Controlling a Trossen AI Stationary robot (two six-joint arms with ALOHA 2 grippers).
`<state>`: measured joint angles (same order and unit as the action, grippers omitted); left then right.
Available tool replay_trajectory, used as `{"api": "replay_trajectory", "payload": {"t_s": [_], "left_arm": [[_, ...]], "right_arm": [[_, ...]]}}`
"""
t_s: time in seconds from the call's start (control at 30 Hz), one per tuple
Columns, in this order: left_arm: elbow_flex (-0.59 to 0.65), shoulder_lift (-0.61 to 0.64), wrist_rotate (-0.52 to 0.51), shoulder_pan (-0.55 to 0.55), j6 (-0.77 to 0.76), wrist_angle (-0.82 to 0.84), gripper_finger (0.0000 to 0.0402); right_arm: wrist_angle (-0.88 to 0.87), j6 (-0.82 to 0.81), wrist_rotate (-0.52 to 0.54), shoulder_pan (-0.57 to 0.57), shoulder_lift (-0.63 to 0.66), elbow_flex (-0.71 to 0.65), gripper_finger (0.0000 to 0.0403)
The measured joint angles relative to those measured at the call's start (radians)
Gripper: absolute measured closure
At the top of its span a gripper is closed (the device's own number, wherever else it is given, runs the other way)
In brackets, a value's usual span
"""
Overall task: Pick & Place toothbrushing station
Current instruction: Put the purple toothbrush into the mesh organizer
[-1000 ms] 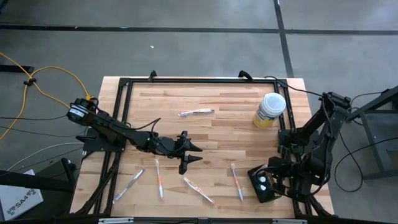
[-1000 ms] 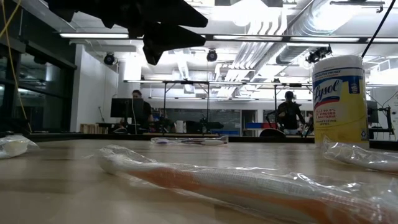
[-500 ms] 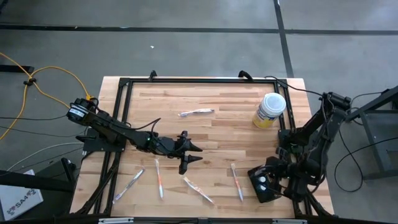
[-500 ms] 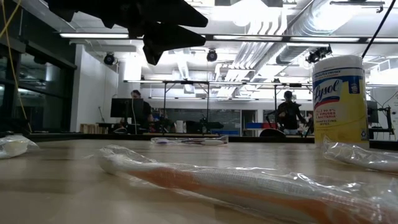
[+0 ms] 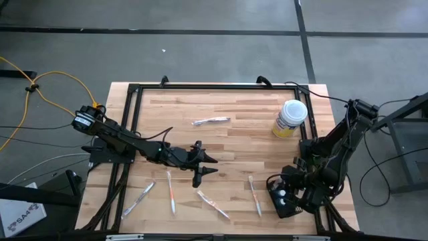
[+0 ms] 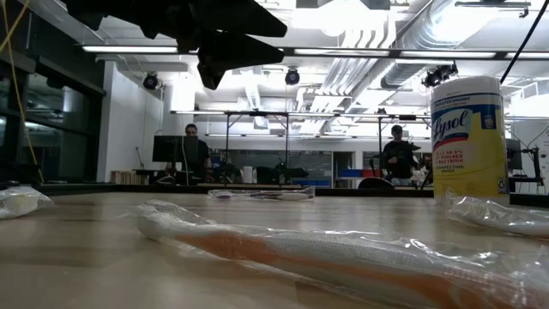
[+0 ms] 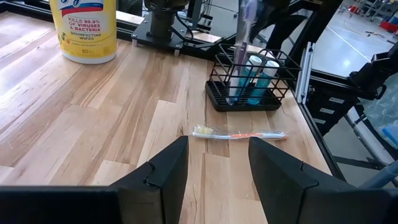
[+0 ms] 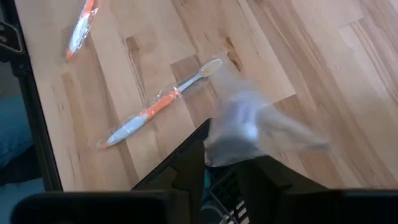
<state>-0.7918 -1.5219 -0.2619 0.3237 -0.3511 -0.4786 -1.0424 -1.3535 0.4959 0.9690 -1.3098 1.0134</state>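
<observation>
The black wire-mesh basket (image 5: 281, 203) stands near the table's front right corner; in the left wrist view (image 7: 219, 99) it holds two blue-and-white tubes. My right gripper (image 5: 284, 193) is above it, opening on a plastic-wrapped toothbrush (image 7: 242, 37) that stands upright in the basket. My left gripper (image 5: 208, 166) hangs open and empty over the table's middle, its fingers (image 7: 168, 165) pointing toward the basket. Several wrapped toothbrushes lie flat on the table, one (image 7: 239, 134) just in front of the basket. My right gripper is letting go of the wrapped toothbrush between its two fingers at its upper part (image 8: 239, 124), coming from above. The toothbrush stands nearly upright, its lower end (image 7: 235, 92) down inside the basket. The wrap bunches around the fingers and hides the exact place of contact.
A yellow canister with a white lid (image 5: 289, 118) stands at the back right. Wrapped toothbrushes (image 5: 255, 194) lie at the back middle (image 5: 210, 120), front left (image 5: 139, 199), (image 5: 171, 191), front middle (image 5: 214, 204) and beside the basket. A black frame (image 5: 214, 86) rims the table.
My right arm has shifted slightly toward the table's left over the basket, now releasing the wrapped toothbrush.
</observation>
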Motion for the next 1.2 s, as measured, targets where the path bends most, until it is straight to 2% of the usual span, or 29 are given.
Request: {"api": "replay_trajectory", "payload": {"t_s": [0.3,0.6,0.83,1.07,1.2], "left_arm": [[0.0,0.0,0.0,0.0,0.0,0.0,0.0238],[0.0,0.0,0.0,0.0,0.0,0.0,0.0238],[0.0,0.0,0.0,0.0,0.0,0.0,0.0238],[0.0,0.0,0.0,0.009,0.0,0.0,0.0238],[0.0,0.0,0.0,0.016,0.0,0.0,0.0238]], "right_arm": [[-0.028,0.027,-0.034,-0.044,0.0,0.0,0.0264],[-0.054,0.026,-0.06,-0.053,0.039,0.0,0.0229],[-0.066,0.027,-0.067,-0.053,0.111,0.0,0.0221],[-0.118,0.049,-0.177,-0.053,0.154,0.0,0.0222],[-0.117,0.058,-0.199,-0.053,0.17,0.0,0.0224]]}}
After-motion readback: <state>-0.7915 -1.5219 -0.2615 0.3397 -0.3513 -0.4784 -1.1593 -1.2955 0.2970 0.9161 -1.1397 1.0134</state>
